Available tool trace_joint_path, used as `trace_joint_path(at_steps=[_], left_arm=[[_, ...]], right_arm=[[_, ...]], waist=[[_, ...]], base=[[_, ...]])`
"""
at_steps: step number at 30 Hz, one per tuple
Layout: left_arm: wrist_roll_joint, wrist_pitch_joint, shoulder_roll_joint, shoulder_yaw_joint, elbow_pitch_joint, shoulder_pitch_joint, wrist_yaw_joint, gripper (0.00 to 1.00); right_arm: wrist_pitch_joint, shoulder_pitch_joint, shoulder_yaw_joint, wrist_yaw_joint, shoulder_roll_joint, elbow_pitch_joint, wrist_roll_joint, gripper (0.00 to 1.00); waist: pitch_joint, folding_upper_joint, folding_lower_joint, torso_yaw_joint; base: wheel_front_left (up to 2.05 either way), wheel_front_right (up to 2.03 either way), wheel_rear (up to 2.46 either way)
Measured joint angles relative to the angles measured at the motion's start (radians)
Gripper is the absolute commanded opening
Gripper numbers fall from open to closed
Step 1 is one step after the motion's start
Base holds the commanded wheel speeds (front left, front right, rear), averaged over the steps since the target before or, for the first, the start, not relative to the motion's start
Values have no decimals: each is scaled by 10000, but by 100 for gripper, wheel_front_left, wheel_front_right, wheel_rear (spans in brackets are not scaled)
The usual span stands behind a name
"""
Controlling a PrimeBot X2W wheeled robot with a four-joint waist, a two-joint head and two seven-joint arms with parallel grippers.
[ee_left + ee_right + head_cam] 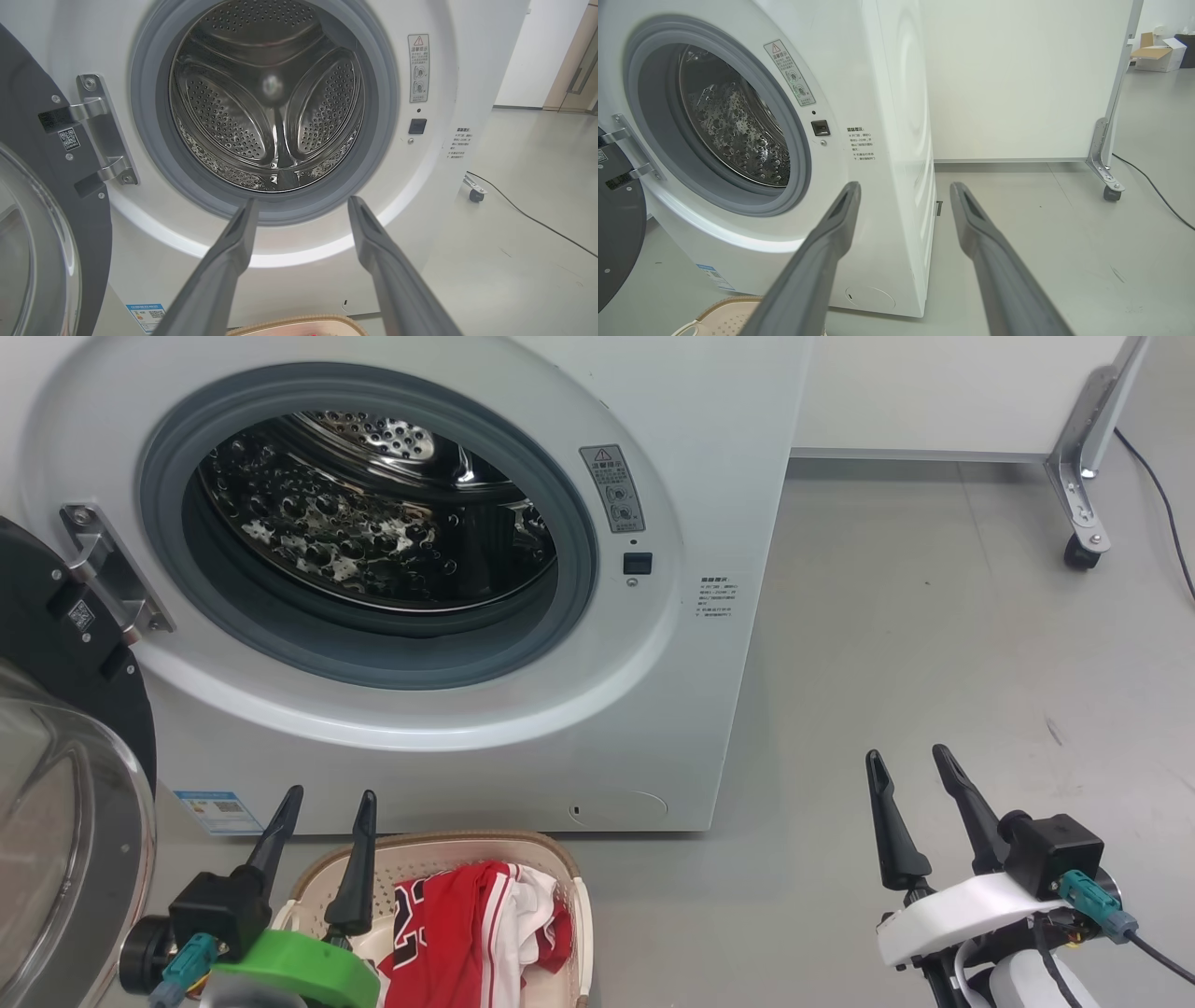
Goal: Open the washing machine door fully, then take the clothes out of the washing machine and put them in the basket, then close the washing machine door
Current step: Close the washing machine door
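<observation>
The white washing machine point(728, 476) stands with its steel drum point(271, 102) bare inside the grey seal. Its door point(65, 784) is swung wide to the left, black rim and glass bowl facing me. Red and white clothes point(467, 933) lie in the cream basket point(560, 859) on the floor right in front of the machine. My left gripper point(327, 798) is open, empty, above the basket's left end, fingers pointing at the machine's front. My right gripper point(910, 756) is open and empty over the floor to the machine's right.
A white partition point(1017, 79) on a castor leg point(1083, 555) stands at the back right, with a black cable point(1158, 485) trailing over the grey floor. Open floor lies right of the machine. Cardboard boxes point(1155, 51) sit far off.
</observation>
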Motion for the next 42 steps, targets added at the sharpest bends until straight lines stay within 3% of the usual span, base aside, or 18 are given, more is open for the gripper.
trace_joint_path(at_steps=[20, 42], left_arm=[[0, 0, -12, 67, -65, 5, 8, 100], [249, -8, -15, 127, -148, 4, 48, 100]], right_arm=[[0, 10, 4, 0, 12, -36, 0, 100], [0, 9, 4, -2, 67, -33, 2, 100]], waist=[[145, 0, 0, 3], [219, 0, 0, -8]], base=[[-46, 46, 0], [-121, 121, 0]])
